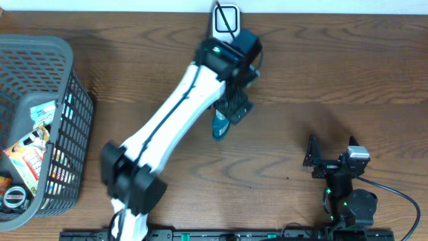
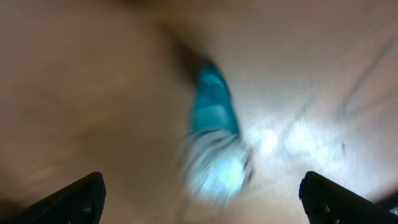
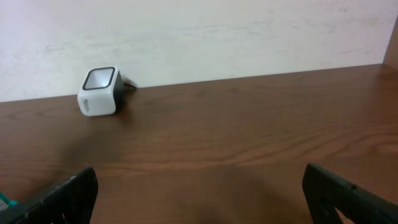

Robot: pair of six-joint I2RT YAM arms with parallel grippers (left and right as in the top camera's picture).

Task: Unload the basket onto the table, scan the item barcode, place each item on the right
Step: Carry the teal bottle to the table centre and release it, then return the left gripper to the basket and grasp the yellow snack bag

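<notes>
The item (image 1: pixel 219 126) is a teal packet lying on the wooden table below my left gripper (image 1: pixel 232 110). The left wrist view is blurred; there the item (image 2: pixel 213 112) shows a teal body and a pale end. It lies well below the wide-apart fingers (image 2: pixel 79 196) of my open left gripper (image 2: pixel 208 200), and neither finger touches it. The white barcode scanner (image 1: pixel 224 20) stands at the table's far edge, right behind the left wrist. My right gripper (image 1: pixel 331 150) rests open and empty near the front right. Its wrist view faces the scanner (image 3: pixel 99 91).
A grey mesh basket (image 1: pixel 40 43) with several packets inside stands at the left edge. The left arm stretches diagonally across the table's middle. A pale wall runs along the table's far side (image 3: pixel 249 31).
</notes>
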